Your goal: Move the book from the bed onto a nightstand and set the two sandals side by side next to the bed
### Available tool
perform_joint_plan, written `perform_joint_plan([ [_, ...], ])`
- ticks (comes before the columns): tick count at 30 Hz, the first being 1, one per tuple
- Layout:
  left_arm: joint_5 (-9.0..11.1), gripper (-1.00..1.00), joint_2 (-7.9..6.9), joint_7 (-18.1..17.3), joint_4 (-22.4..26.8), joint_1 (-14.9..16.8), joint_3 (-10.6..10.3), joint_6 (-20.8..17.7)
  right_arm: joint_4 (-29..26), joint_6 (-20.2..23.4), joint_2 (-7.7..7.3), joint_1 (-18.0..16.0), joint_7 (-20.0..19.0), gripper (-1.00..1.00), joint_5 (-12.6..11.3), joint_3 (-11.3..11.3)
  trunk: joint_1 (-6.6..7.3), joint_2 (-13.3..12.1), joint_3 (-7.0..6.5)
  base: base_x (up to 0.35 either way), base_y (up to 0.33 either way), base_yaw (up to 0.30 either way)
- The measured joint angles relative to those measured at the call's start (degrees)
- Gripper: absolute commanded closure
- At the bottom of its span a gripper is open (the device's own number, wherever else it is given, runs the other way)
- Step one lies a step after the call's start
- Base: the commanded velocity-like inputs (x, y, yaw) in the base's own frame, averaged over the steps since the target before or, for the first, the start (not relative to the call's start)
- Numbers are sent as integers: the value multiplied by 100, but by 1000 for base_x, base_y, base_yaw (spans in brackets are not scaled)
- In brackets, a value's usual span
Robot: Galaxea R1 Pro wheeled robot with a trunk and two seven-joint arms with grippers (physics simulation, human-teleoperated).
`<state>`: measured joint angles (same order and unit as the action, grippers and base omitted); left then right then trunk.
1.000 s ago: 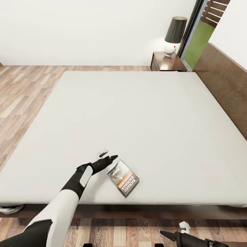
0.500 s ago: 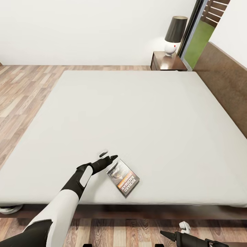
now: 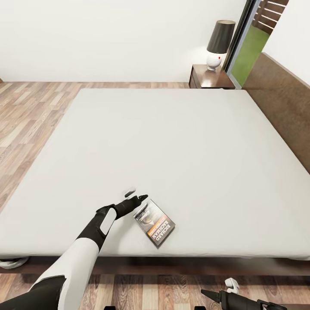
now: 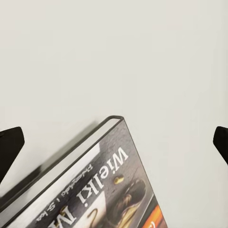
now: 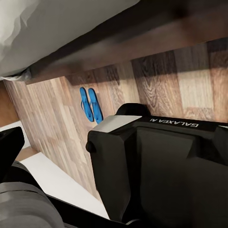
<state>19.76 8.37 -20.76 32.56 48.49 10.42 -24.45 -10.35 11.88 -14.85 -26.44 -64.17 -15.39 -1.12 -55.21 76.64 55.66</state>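
Note:
The book (image 3: 155,223), a fairly thick hardcover with a dark cover and an orange band, lies flat on the bed (image 3: 172,142) near its front edge. My left gripper (image 3: 136,194) hovers open just beside the book's far left corner. In the left wrist view the book (image 4: 95,185) lies between the widely spread fingertips (image 4: 9,147). Two blue sandals (image 5: 91,104) lie side by side on the wood floor close to the bed's dark frame (image 5: 142,38). My right gripper (image 3: 219,289) hangs low in front of the bed, open and holding nothing. The nightstand (image 3: 211,78) stands at the bed's far right corner.
A lamp (image 3: 218,43) with a dark shade and a white base stands on the nightstand. The brown headboard (image 3: 280,103) runs along the bed's right side. Wood-plank floor (image 3: 26,112) lies left of the bed. The robot's black base (image 5: 156,175) stands near the sandals.

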Motion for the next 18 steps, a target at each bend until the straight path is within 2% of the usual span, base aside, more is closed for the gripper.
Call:
perform_joint_plan([
  [4, 0, -100, 0, 0, -2, 0, 0, 0, 0, 0, 0, 0, 1, -100, 0, 0, 0, 0, 0, 0, 0, 0],
  [9, -1, -100, 0, 0, -2, 0, 0, 0, 0, 0, 1, 2, 1, -100, 0, 0, -109, 199, 89, 0, 0, 0],
  [18, 0, -100, 0, 0, -2, 0, 0, 0, -1, 0, 4, 0, 1, -100, 0, 0, -110, 201, 90, 0, 0, 0],
])
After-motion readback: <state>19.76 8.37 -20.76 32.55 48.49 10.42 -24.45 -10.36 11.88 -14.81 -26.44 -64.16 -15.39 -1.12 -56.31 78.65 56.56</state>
